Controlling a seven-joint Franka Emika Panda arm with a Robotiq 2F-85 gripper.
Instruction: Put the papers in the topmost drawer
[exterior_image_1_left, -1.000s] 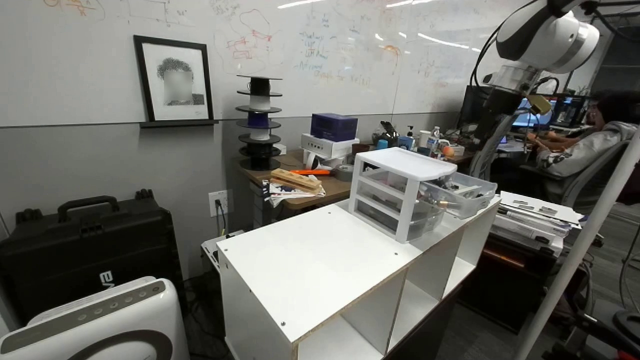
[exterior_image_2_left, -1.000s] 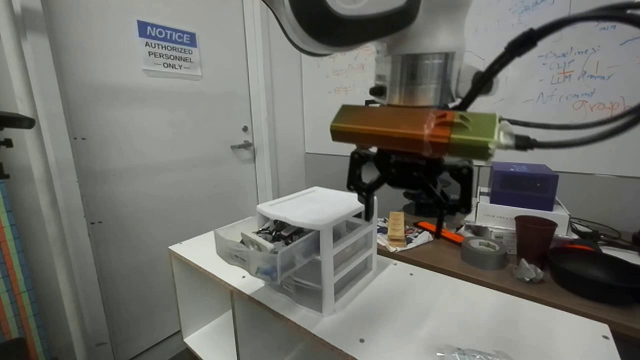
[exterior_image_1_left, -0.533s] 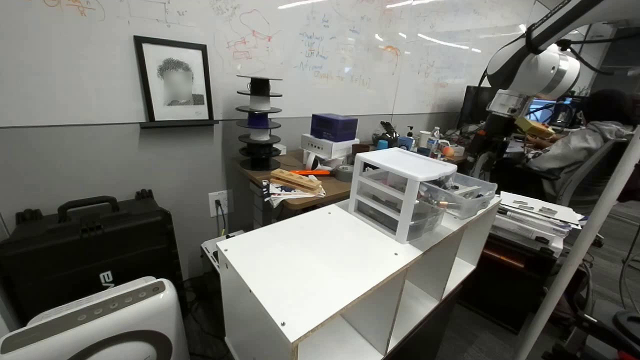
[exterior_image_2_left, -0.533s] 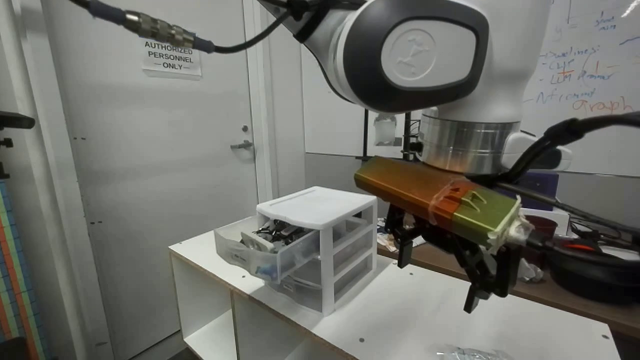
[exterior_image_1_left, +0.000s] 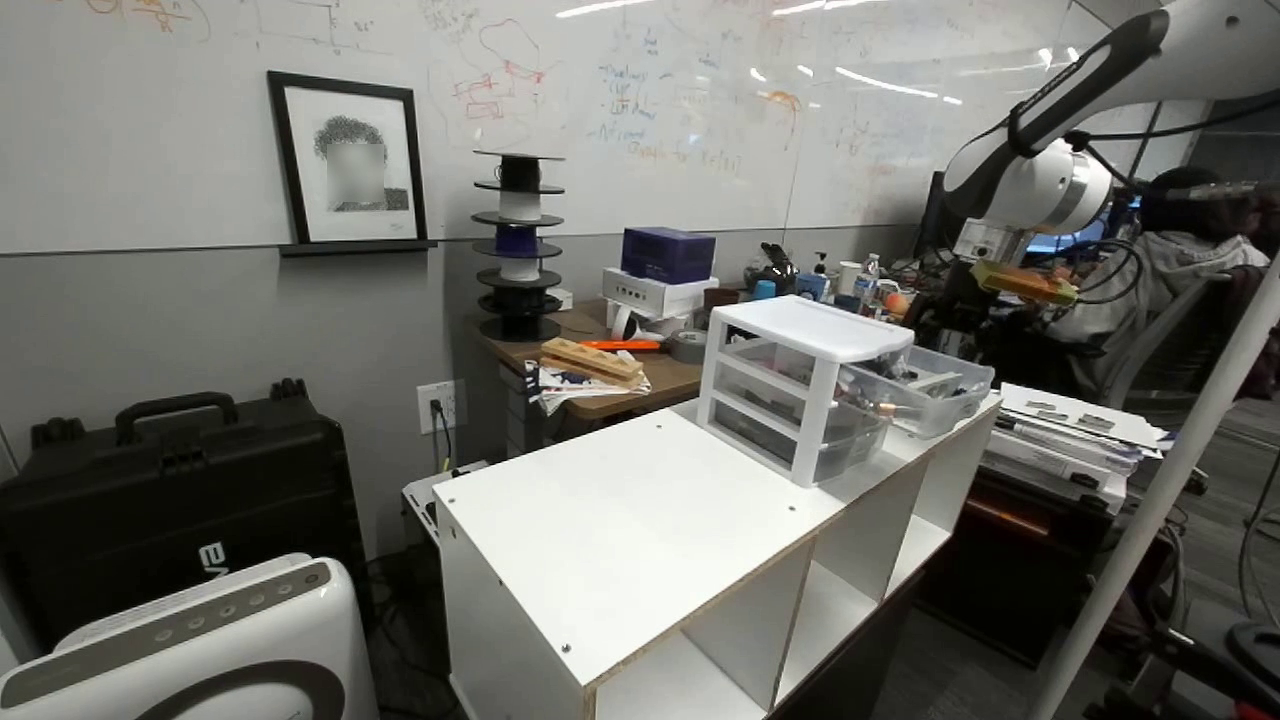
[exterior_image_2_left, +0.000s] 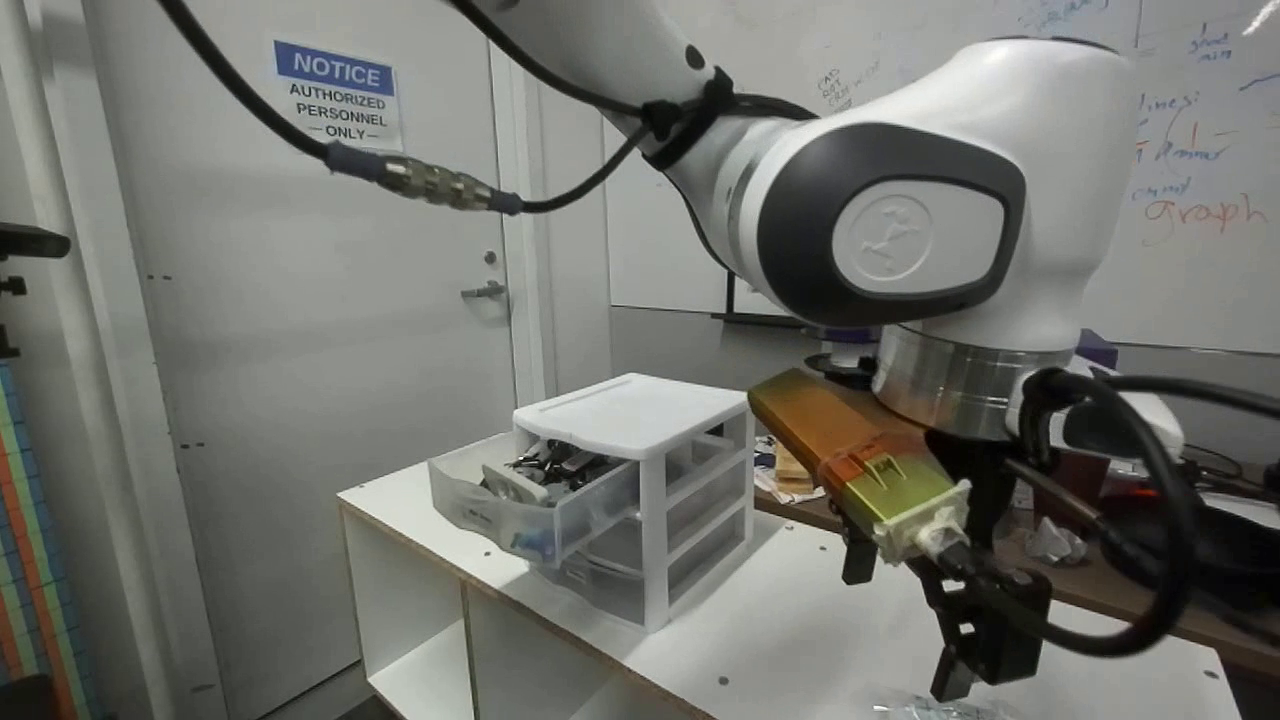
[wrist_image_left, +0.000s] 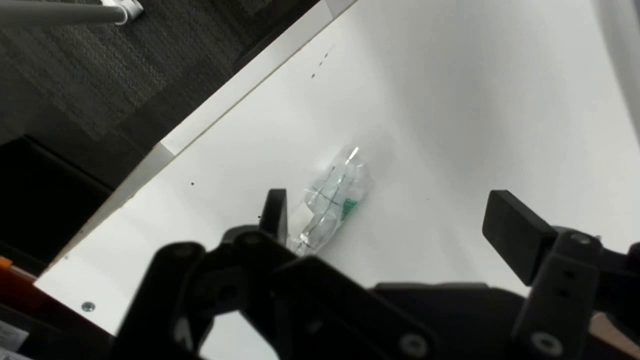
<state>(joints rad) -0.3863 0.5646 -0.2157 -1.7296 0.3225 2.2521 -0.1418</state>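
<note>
White plastic three-drawer unit (exterior_image_2_left: 630, 414): stood on the flat white worktop (exterior_image_2_left: 790, 612).
Translucent plastic topmost drawer (exterior_image_2_left: 495, 525): jutted from the unit's front, holding dark clutter (exterior_image_2_left: 560, 464).
Black two-fingered end effector (wrist_image_left: 394, 223): hung beside the unit, spread wide.
Crumpled clear plastic packet (wrist_image_left: 331, 200): lay on that side.

Translucent topmost drawer (exterior_image_2_left: 500, 528), open, cluttered

In an exterior view, a small white plastic three-drawer unit (exterior_image_1_left: 815, 325) stands on a low, open-fronted white board shelf (exterior_image_1_left: 620, 530). Its whitish translucent plastic topmost drawer (exterior_image_1_left: 952, 410) is pulled out and loaded with mixed small articles (exterior_image_1_left: 930, 380). Higher, toward the right, a white-and-black robot arm (exterior_image_1_left: 1045, 185) carries a black gripper (exterior_image_1_left: 940, 325); finger spacing indistinct.
</note>
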